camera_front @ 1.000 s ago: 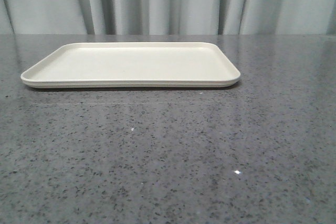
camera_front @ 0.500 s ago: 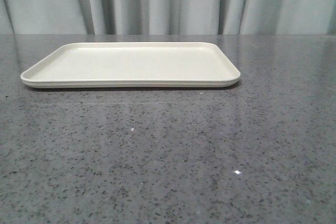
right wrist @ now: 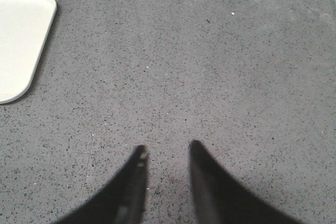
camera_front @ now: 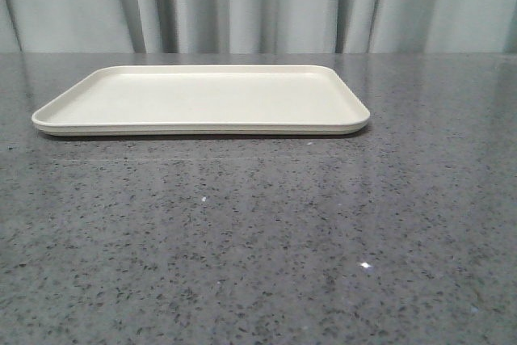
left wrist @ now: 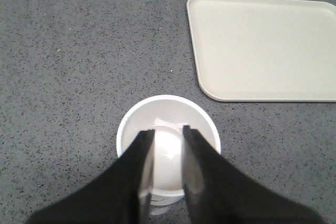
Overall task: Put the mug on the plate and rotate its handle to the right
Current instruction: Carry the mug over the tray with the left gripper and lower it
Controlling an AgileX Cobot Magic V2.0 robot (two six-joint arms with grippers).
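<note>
The plate [camera_front: 202, 98] lies flat on the grey speckled table [camera_front: 258, 240], with nothing in it. The mug [left wrist: 168, 129] stands upright on the table near one corner of the plate, not touching it, and looks empty inside. The left gripper [left wrist: 167, 132] hangs over its mouth, fingers slightly apart; whether they touch the rim I cannot tell. The right gripper [right wrist: 165, 153] is spread over bare table.

Grey speckled table [camera_front: 258, 240] bears plate [camera_front: 202, 98], mug [left wrist: 168, 129].
</note>
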